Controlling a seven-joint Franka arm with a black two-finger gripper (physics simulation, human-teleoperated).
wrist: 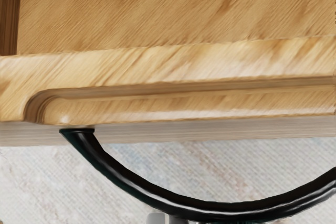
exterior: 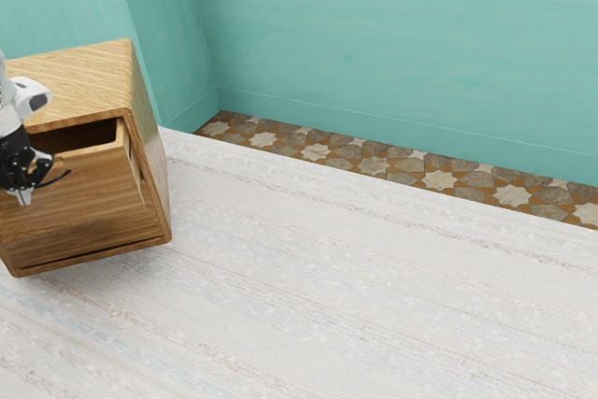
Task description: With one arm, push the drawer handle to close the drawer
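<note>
Looks to be at the pushing step, with the closing of the drawer (exterior: 79,198) yet to be done. In the exterior view, find that drawer at the left of the frame, part-way out of the wooden cabinet (exterior: 79,86), with a dark opening along its top. Find its curved black handle (exterior: 60,178) on the front, at the left edge's middle height; in the wrist view, see the same handle bowing away from the wood.

Place the gripper (exterior: 22,195) at the far left of the exterior view, in front of the drawer and close by the handle. Cannot tell its opening, nor any hold on the handle, nor even firm contact.

Next, seems to call for a steady push on the handle, straight in toward the cabinet, square to the front. Needs care against slipping off the round bow or pressing askew and jamming the drawer.

Count one cabinet, two drawers, one handle, one arm (exterior: 11,114) and one gripper. Add one pale rug-like floor covering (exterior: 355,296) across the lower frame, one strip of patterned tiles (exterior: 374,167) from centre to right, and three faces of teal wall (exterior: 402,35) above, meeting at upper left.
</note>
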